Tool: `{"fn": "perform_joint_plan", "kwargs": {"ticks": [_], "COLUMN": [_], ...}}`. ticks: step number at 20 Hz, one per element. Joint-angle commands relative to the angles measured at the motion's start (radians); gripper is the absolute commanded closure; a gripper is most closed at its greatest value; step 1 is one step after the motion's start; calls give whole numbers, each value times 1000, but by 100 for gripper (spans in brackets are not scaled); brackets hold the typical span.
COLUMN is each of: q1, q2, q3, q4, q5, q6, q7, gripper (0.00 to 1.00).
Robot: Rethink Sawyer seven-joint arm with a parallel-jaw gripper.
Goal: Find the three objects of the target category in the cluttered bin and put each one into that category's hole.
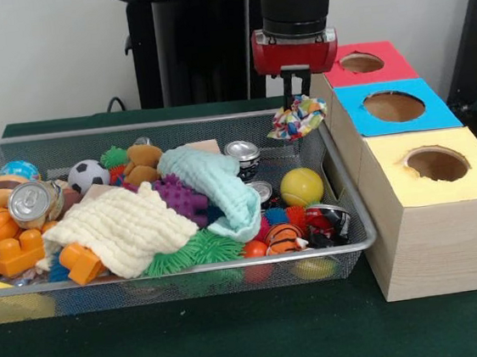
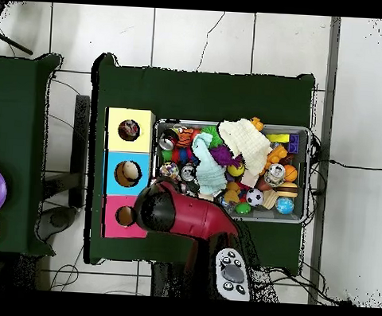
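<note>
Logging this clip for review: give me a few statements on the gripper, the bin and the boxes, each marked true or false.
1. The gripper holds a multicoloured cloth. True.
2. The cloth lies flat on the bin's floor. False: it hangs at the bin's far corner, beside the boxes.
3. The three boxes are topped red, blue and yellow. True.
4. The yellow ball sits in the blue box's hole. False: it is in the bin.
5. A soccer ball is in the bin. True.

Arm vertical; end effector (image 1: pixel 297 95) points down, fingers clamped on something, raised.
</note>
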Motion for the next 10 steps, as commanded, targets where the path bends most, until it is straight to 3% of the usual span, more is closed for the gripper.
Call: {"fn": "perform_joint_plan", "kwargs": {"ticks": [1,10], "q1": [28,75], "q2": [-16,-10], "q3": [21,18], "q4": [-127,-249], "q5": [76,122], "q6": [177,319], "q7": [196,223], "gripper": [100,100]}}
